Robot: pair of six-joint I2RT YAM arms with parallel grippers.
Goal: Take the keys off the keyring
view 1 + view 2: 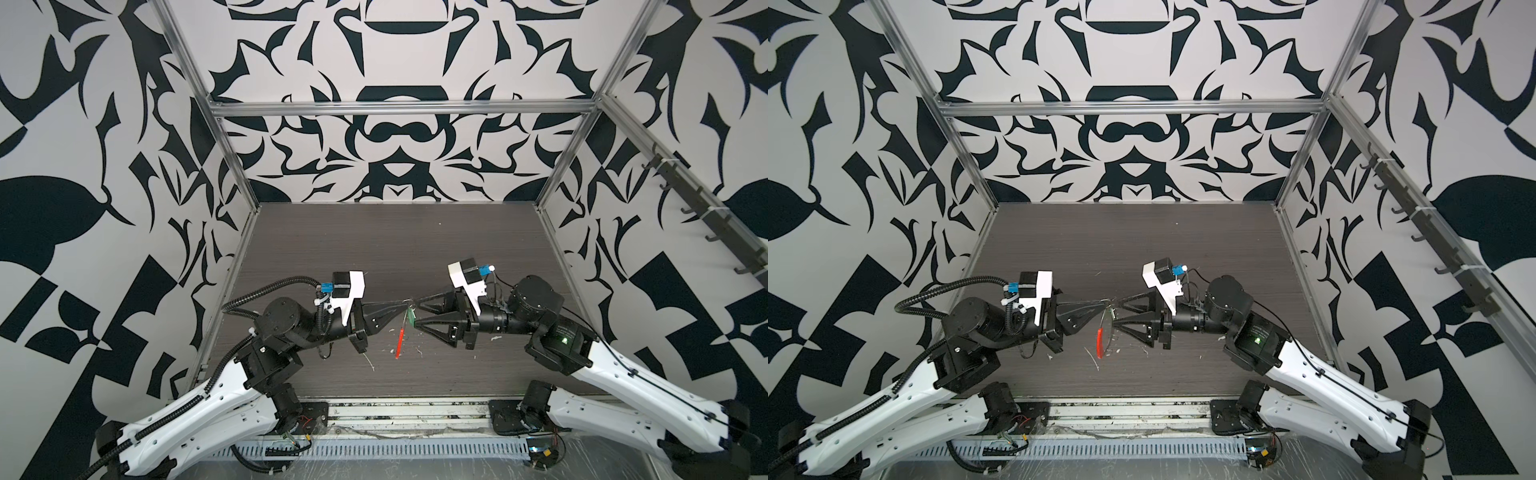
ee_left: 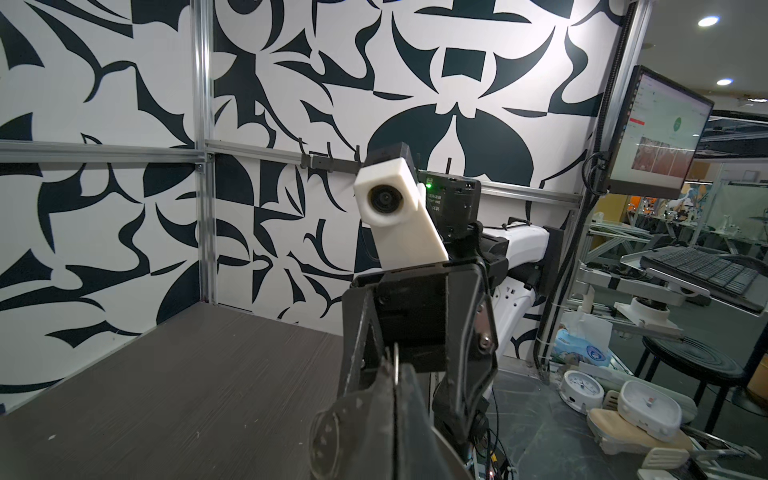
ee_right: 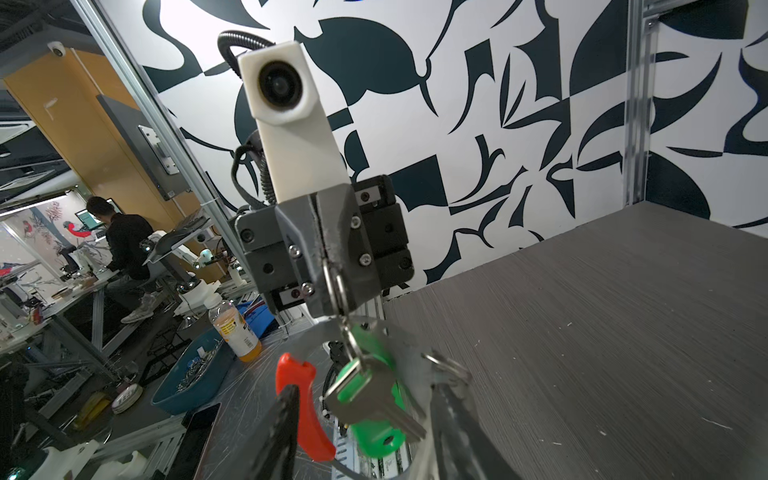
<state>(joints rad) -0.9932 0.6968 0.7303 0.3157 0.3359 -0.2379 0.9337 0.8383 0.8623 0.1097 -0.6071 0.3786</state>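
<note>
Nearest the lens, at the bottom of the right wrist view, the right gripper (image 3: pixel 362 392) has its dark fingers (image 3: pixel 282 432) spread apart and is clamping nothing. Whether a pad grazes anything I cannot tell. In the gap between them, lower centre, hangs the green plastic tag (image 3: pixel 377 438), with the small flat grey metal key (image 3: pixel 374 395) lying across it. Just left of these curves the thin dark-grey wire keyring with its red sleeve (image 3: pixel 305 411).

Further off, mid-frame, the left gripper (image 3: pixel 331 301) is closed, pinching the wire at the top of the bunch. Everything dangles from that pinch above the dark wood-grain tabletop (image 3: pixel 602 332). In both top views the bunch sits at centre, between the two facing arms.

All of it looks light. The wire is probably springy and slick, likely to twist in a pinch, so it is best held close to where the keys hang. The tag seems rigid, smooth plastic with broad flat faces, and its free lower end offers the surest hold. The key is thin and hard and will swing freely, so it should be taken by its flat head.
</note>
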